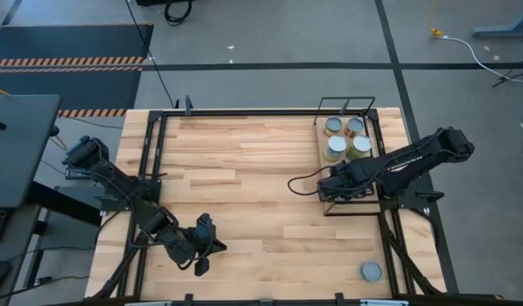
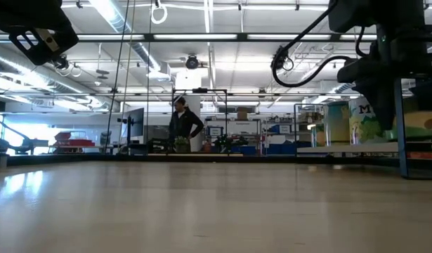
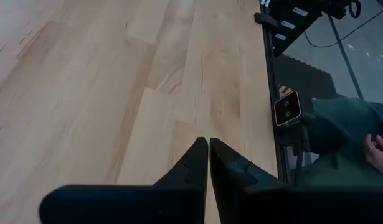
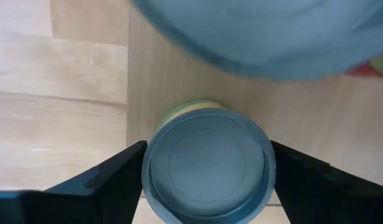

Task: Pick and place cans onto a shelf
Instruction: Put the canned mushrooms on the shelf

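A hard, smooth can (image 4: 208, 165) (likely slippery) is best held by its round sides, between the wide-open right gripper (image 4: 207, 180).

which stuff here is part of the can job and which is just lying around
Job:
cans on the shelf
can between the right gripper's fingers
lone can at the table's near right corner
shelf
right gripper, over the shelf
left gripper, waiting near the table's front edge

Lying about:
cable on the floor
person in the room behind
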